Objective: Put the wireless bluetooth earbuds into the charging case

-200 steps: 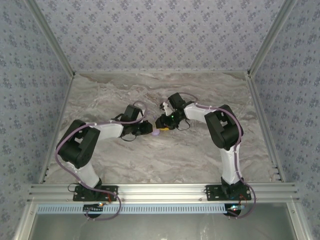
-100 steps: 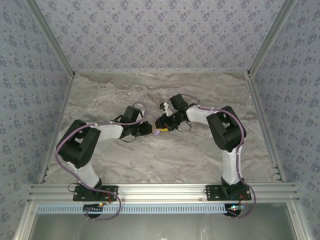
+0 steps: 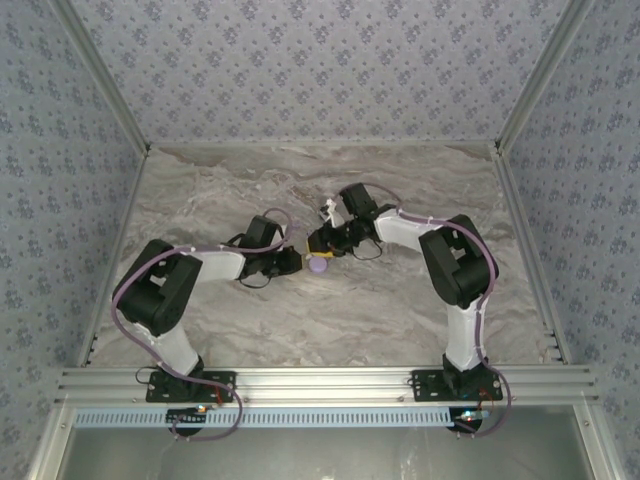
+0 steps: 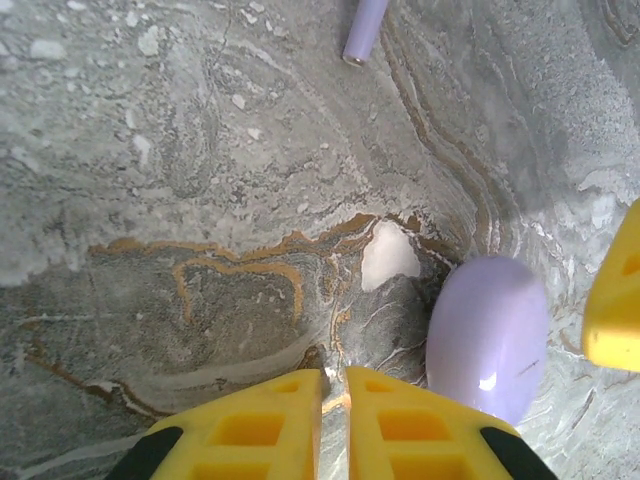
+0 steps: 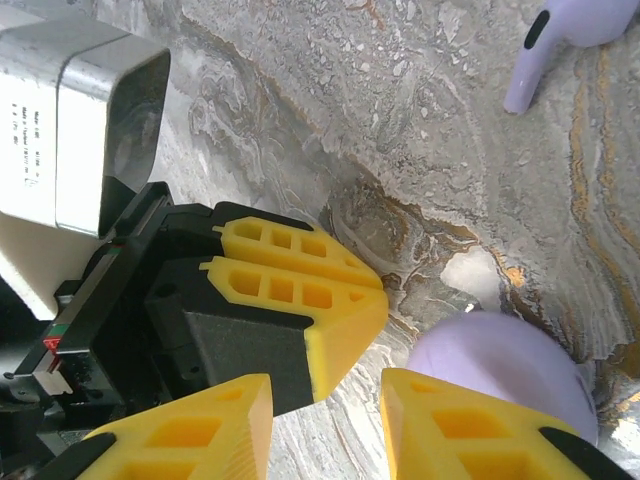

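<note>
The charging case, a smooth pale lavender puck, lies closed on the bench just right of the left claw, whose fingers are pressed together. One lavender earbud lies ahead of the spread, empty right claw.

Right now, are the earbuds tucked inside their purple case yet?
Not yet. Nothing looks done: one earbud lies loose on the table, and the case looks closed. Neither gripper holds anything; the left gripper is shut beside the case, the right gripper open. Opening, picking and inserting remain.
</note>
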`<action>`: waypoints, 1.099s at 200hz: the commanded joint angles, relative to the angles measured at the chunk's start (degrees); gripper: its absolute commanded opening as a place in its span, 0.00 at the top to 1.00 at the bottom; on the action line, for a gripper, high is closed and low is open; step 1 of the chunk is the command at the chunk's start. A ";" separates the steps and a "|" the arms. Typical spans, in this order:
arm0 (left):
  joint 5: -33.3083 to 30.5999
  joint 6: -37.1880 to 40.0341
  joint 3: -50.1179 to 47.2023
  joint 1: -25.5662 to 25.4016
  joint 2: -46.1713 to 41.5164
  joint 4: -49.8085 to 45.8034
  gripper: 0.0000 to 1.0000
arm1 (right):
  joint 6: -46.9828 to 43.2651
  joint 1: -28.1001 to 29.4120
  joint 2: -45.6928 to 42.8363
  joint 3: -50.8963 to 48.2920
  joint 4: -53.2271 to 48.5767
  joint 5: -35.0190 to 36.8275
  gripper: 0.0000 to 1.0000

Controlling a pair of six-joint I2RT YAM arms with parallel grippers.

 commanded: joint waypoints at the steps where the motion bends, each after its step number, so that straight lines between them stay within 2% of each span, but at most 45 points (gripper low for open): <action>1: -0.24 -0.39 -0.97 -0.28 1.14 -0.35 0.84 | 0.00 0.03 -2.37 -0.95 -2.37 5.08 0.64; 51: 1.25 2.31 -1.25 -0.29 -3.76 -0.23 0.80 | -2.68 -0.56 -5.50 -1.55 -8.08 14.28 0.61; 123: 4.43 2.96 0.26 -0.50 -3.21 3.02 0.71 | -2.21 -1.15 -2.53 -2.36 -6.35 12.83 0.54; 220: 5.09 2.45 2.91 -0.66 1.66 5.14 0.71 | -1.37 -1.31 1.08 -1.91 -4.00 8.81 0.52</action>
